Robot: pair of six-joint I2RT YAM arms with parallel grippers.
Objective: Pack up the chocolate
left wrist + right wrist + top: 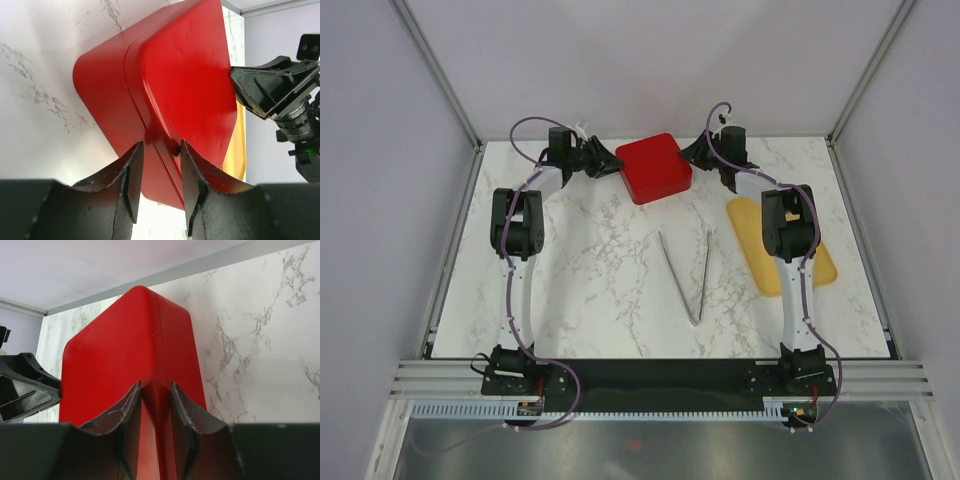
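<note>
The chocolate is hidden. A closed red box (655, 167) with its lid on sits at the back middle of the marble table (590, 290). My left gripper (610, 165) is at the box's left corner. In the left wrist view its jaws (161, 145) are closed on the corner of the red box (185, 75), one finger on the lid and the other on the side wall below the lid. My right gripper (695, 155) is at the opposite side. In the right wrist view its jaws (155, 385) pinch the side wall of the red box (115, 360) across the seam.
Metal tongs (690, 275) lie in a V on the table in front of the box. A flat yellow tray (820, 270) lies at the right, partly under the right arm. Frame walls enclose the table on the left, right and back.
</note>
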